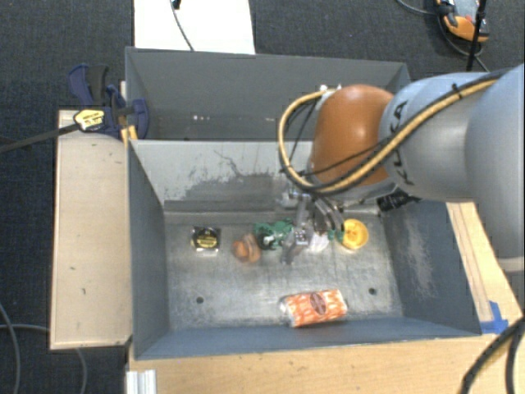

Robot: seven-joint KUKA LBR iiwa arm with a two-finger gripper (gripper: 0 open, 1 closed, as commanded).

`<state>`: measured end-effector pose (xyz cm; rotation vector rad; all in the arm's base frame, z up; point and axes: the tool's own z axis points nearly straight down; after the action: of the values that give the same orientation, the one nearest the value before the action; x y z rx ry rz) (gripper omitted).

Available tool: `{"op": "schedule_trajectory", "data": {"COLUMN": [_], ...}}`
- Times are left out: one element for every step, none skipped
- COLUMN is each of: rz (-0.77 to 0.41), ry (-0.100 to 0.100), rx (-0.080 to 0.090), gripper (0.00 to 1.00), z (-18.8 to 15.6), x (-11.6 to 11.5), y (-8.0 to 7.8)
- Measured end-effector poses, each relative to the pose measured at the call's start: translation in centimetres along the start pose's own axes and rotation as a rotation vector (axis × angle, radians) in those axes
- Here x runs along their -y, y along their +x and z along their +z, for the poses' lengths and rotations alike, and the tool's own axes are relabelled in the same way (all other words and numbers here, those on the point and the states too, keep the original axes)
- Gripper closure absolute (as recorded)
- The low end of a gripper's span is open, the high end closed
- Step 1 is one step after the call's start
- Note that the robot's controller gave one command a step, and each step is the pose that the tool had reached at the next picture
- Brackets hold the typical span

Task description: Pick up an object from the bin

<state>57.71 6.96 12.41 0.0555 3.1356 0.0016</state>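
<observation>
a small green object (271, 235) lies mid-frame on the floor of the grey metal bin (238, 294), just beside the end effector (294, 245), whose opening i cannot tell. nothing looks lifted, so grasp and lift seem left. a brown lump (246, 250) and a yellow round piece (354, 235) flank it.

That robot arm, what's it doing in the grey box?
The robot arm reaches into the grey bin from the right. Its gripper is down low in the middle, right beside a small green thing. A brown lump and a black-and-yellow thing lie to the left, a yellow round thing to the right, and an orange-and-white packet near the front wall. Whether it has grabbed anything can't be seen.
</observation>
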Motion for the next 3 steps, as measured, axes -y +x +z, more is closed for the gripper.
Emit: {"op": "schedule_trajectory", "data": {"rz": [-0.078, 0.127, 0.019], "ry": [0.000, 0.000, 0.000], "rx": [-0.001, -0.001, -0.002], "gripper": [0.00, 0.00, 0.00], "z": [2.5, 0.9, 5.2], "x": [-1.0, -1.6, -0.1], "y": [-1.3, -1.3, -1.5]}}
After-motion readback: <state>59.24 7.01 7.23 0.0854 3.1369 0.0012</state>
